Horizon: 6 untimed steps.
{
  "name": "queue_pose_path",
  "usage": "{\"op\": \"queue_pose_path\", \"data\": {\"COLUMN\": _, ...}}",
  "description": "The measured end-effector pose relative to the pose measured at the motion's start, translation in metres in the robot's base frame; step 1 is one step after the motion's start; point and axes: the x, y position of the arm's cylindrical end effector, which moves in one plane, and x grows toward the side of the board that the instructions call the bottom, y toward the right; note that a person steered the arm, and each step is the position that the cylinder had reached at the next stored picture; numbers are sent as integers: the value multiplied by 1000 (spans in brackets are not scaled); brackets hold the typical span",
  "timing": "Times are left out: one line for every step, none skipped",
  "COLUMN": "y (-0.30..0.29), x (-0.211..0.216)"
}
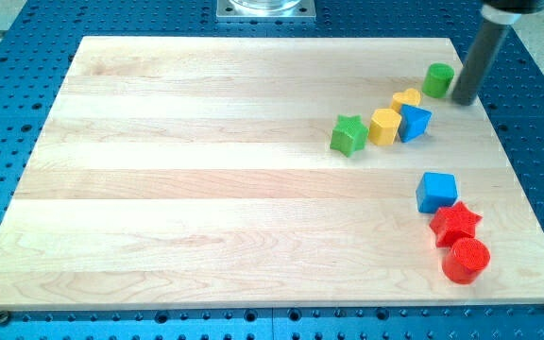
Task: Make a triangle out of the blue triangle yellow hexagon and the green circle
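The green circle (437, 79) stands near the board's top right. My tip (463, 98) is just to its right, very close to it or touching. The blue triangle (414, 122) lies below and left of the circle. The yellow hexagon (383, 126) touches the triangle's left side. The three blocks form a slanted line running from lower left to upper right.
A yellow heart-like block (407, 97) sits between the green circle and the blue triangle. A green star (348, 135) lies left of the hexagon. A blue cube (436, 192), a red star (456, 224) and a red cylinder (467, 260) cluster at the lower right, near the board's right edge (527, 189).
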Motion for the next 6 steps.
{"op": "queue_pose_path", "data": {"y": 29, "x": -40}}
{"op": "queue_pose_path", "data": {"y": -1, "x": -41}}
{"op": "queue_pose_path", "data": {"y": -59, "x": 3}}
{"op": "queue_pose_path", "data": {"y": -113, "x": 50}}
{"op": "queue_pose_path", "data": {"y": -147, "x": 61}}
{"op": "queue_pose_path", "data": {"y": -164, "x": 76}}
